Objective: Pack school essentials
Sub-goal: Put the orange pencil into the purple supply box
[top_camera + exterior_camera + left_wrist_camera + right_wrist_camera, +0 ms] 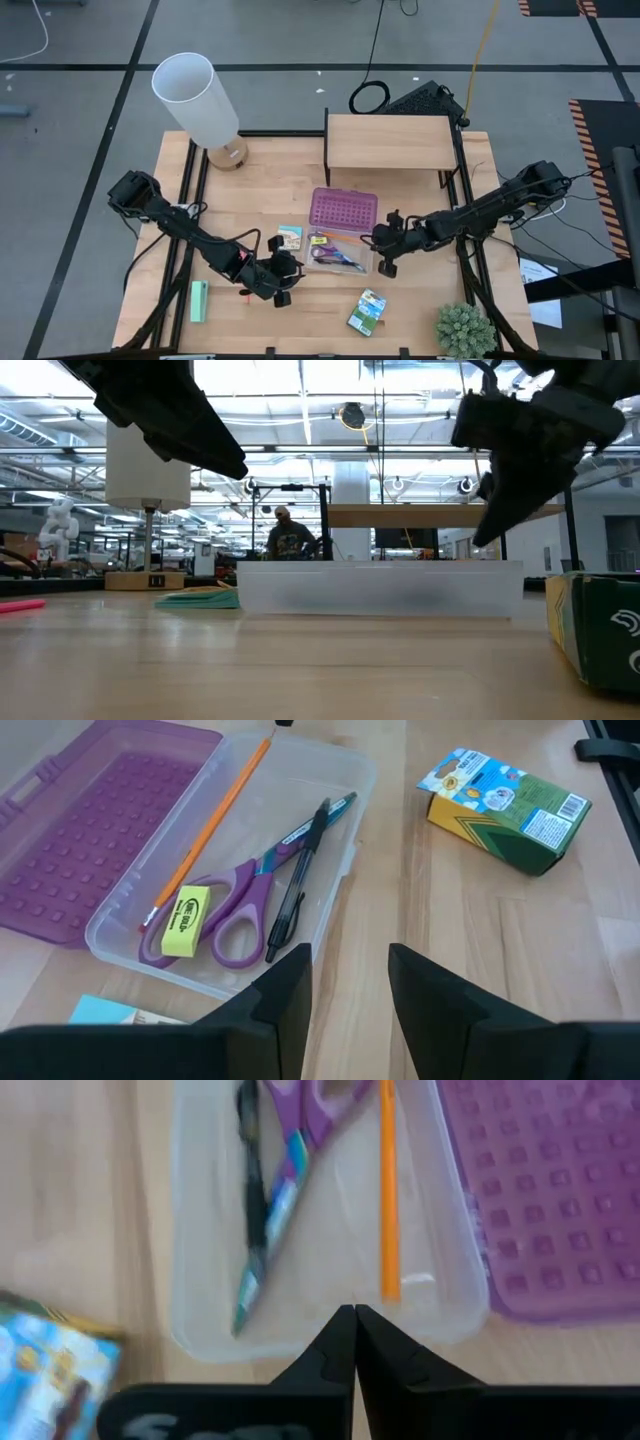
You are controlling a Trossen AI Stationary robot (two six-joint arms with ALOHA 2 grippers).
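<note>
Clear plastic: the case (338,253) lay at the table's middle with its purple lid (343,209) folded open on the far side; I read it as the container being packed.

Contents: the purple-handled scissors (240,902), an orange pencil (205,825), a black pen (296,885), and a small yellow eraser (185,920) lay inside the case.

Not yet packed: the green-and-yellow crayon box (367,311) lay on the table nearer the front edge than the case, apart from it; a small colourful pack (290,237) lay just beside the case on the left arm's side.

Left gripper (281,283): hung above the table in front of the colourful pack and near the case's front corner; in its wrist view I saw the fingers (283,995) parted, with nothing between them.

Right gripper (386,254): hovered just beside the case's end on the right arm's side; its wrist view showed the fingertips (352,1342) pressed together, gripping nothing.

Other items: a mint-green block (199,301) lay near the front left edge; a lamp (200,100), a wooden shelf (389,142) and a small plant (465,330) stood around the edges.

Step in hand: I judged most items stowed, with the crayon box and the colourful pack remaining.

Next move: I judged it called for the empty left gripper to descend over one loose item, close on it, lift it and carry it above the case, clear of the rim.
</note>
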